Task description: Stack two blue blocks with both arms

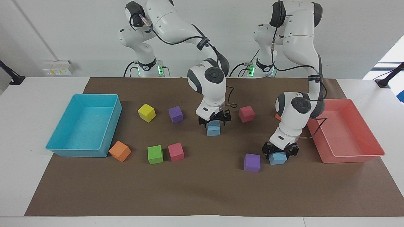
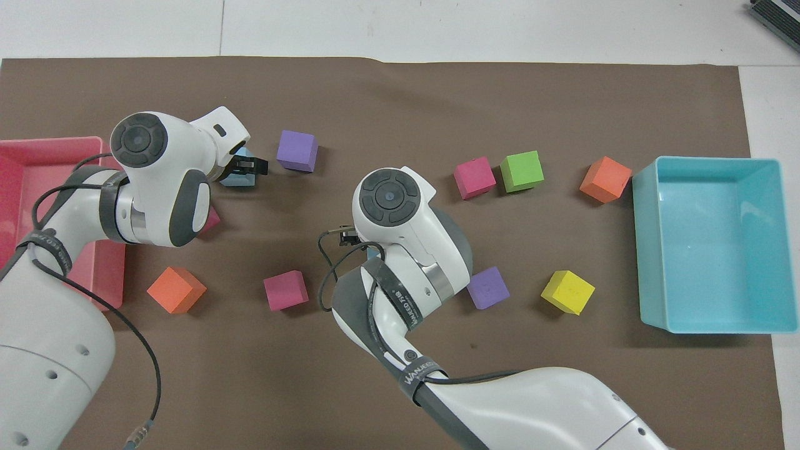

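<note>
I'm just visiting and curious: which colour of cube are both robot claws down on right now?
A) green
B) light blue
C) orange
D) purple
B: the left gripper straddles one blue block beside a purple cube, and the right gripper sits just over the other blue block mid-table, both with fingers open.

The small sky-blue foam cubes [image 1: 213,129] [image 1: 277,158] look matt and soft-edged. The brown paper sheet [image 1: 202,189] is dull, faintly creased, on a smooth white counter [image 1: 28,104]. The turquoise plastic tray [image 1: 60,150] and pink plastic tray [image 1: 353,156] have a slight sheen. The white arm shells [image 1: 303,34] are glossy plastic.
</note>
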{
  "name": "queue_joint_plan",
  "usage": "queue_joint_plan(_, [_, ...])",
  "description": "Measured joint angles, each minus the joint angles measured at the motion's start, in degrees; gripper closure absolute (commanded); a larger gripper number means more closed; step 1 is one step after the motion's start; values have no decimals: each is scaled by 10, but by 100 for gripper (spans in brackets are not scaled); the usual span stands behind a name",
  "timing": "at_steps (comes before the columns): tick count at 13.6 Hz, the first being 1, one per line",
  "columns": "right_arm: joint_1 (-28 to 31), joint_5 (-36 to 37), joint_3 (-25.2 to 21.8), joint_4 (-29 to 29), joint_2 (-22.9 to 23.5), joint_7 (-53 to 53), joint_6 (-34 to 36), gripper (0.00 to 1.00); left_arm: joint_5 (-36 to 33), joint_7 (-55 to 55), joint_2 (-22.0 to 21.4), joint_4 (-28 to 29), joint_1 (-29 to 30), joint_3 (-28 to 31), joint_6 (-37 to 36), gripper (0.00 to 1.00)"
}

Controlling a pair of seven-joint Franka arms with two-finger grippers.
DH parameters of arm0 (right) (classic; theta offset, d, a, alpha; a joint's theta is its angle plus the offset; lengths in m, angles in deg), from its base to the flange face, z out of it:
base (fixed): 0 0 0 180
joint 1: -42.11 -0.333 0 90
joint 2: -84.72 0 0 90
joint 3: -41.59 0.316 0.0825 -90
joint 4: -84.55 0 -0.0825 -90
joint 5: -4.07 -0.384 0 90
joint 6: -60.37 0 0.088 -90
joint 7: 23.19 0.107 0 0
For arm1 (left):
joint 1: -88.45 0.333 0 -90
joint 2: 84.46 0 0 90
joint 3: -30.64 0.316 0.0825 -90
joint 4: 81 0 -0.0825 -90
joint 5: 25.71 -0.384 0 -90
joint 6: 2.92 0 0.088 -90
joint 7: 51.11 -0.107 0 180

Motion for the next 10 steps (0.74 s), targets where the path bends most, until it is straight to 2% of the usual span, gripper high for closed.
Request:
queue_joint_plan(3, [7,1,-3,0,-31,0,23,0,0,0,0,0,0,0,1,0])
queue_joint_plan(8, [60,-2,-5,0,-107,-22,96,0,0,46,-1,0,-2,0,0,0])
queue_joint_plan(10, [87,-48,-5,8,-126,-48,115,0,0,52,-1,0,-2,0,-1,0])
